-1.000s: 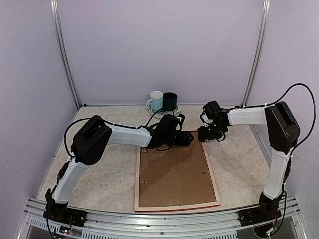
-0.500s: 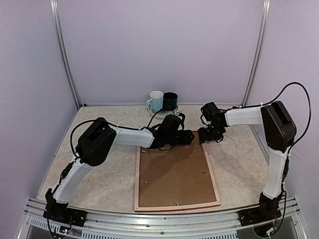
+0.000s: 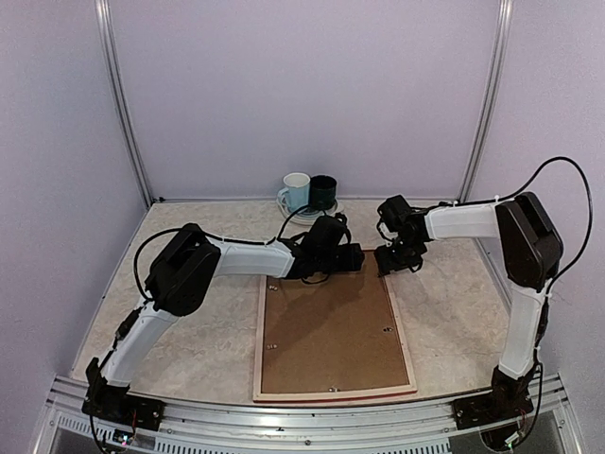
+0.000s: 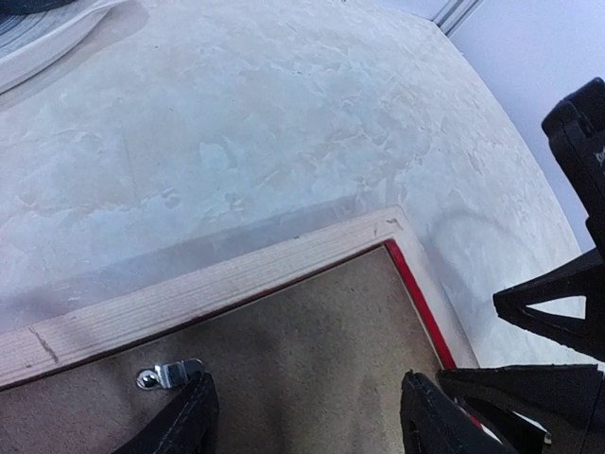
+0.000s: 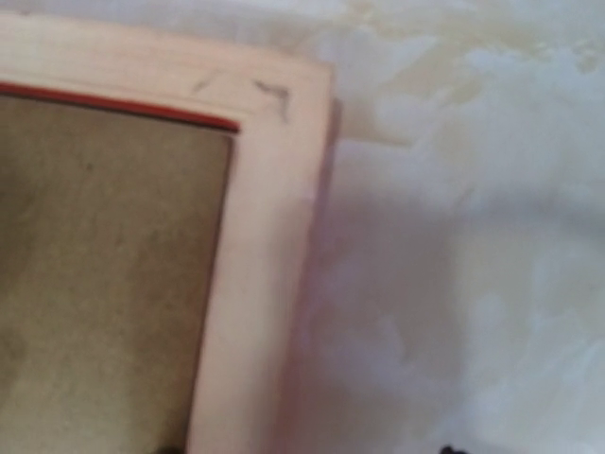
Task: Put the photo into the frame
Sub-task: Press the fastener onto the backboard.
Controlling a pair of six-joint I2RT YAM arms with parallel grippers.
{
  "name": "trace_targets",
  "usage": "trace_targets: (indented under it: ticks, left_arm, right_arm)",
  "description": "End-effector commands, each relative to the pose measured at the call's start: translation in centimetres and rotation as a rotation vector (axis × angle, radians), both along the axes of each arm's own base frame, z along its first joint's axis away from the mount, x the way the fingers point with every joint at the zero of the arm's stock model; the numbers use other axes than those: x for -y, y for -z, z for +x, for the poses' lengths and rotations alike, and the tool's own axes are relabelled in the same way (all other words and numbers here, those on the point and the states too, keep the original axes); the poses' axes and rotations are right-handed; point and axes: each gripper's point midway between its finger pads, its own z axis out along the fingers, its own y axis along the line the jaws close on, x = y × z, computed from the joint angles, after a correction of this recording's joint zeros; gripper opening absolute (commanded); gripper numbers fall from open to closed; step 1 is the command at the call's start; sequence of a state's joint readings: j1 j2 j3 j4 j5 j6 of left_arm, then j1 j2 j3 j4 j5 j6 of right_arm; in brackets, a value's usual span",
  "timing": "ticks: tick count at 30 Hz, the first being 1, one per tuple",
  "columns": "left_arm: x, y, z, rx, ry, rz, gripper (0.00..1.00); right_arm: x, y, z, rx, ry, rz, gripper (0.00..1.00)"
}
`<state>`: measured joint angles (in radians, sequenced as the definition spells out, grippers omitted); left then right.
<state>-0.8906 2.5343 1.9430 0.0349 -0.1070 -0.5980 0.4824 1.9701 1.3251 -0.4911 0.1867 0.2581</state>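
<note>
Frame (image 3: 259, 340) face-down (backing board (image 3: 331, 331) up); left tool (image 4: 307, 416), right tool (image 3: 384, 264) spread.

I'm looking into a robot test booth, lab-style: plain lilac panels (image 3: 302, 95) on 3 sides, aluminium posts (image 3: 121, 104) in the corners, 2 cabled arms (image 3: 180, 270) bolted to a metal rail (image 3: 302, 409) fronting a marble-look table (image 3: 203, 331).

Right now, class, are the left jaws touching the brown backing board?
Cannot tell: the left wrist view crops the left gripper, its jaws' tips unseen over the backing board.
</note>
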Motion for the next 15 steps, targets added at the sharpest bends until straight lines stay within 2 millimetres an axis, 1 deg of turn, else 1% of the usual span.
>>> trace_targets:
  ticks: [1,3,6,10,12,15]
  left_arm:
    - [-3.2,6.3,0.1,-0.117,-0.072,0.143,0.66]
    - [-3.4,6.6,0.1,-0.122,-0.077,0.149,0.66]
    - [-3.5,6.8,0.0,-0.128,-0.079,0.155,0.65]
    - [-3.5,6.8,0.1,-0.13,-0.077,0.15,0.65]
    - [-3.3,6.5,0.0,-0.121,-0.07,0.145,0.65]
    - [-3.3,5.0,0.3,-0.085,-0.066,0.13,0.66]
  right_arm:
    - [1.2,0.8,-3.3,-0.115,-0.067,-0.075,0.61]
    - [1.2,1.0,-3.6,-0.128,-0.082,-0.077,0.61]
    - [1.7,1.2,-3.9,-0.139,-0.083,-0.1,0.61]
    - [1.6,1.0,-3.8,-0.118,-0.084,-0.087,0.61]
    - [0.8,0.4,-3.5,-0.095,-0.094,-0.047,0.62]
    - [-0.6,-1.2,-2.9,-0.049,-0.117,0.034,0.62]
